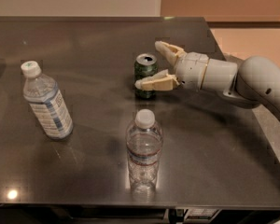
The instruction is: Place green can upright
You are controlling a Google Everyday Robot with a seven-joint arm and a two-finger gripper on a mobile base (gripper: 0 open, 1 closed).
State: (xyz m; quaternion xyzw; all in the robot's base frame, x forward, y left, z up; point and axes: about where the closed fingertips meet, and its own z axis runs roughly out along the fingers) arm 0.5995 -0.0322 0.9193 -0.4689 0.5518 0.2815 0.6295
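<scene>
The green can (pixel 145 68) stands upright on the dark table (pixel 84 41), right of the middle, its silver top with the opening facing up. My gripper (pixel 148 65) reaches in from the right on a white arm and is open. Its near finger (pixel 154 82) crosses in front of the can's lower part. Its far finger (pixel 166 50) is behind and to the right of the can, apart from it. The can stands between the spread fingers and is not squeezed.
A clear white-capped water bottle (pixel 143 148) stands upright just in front of the can. Another labelled water bottle (pixel 45 104) stands at the left, leaning slightly. The table's right edge (pixel 245 97) runs under my arm.
</scene>
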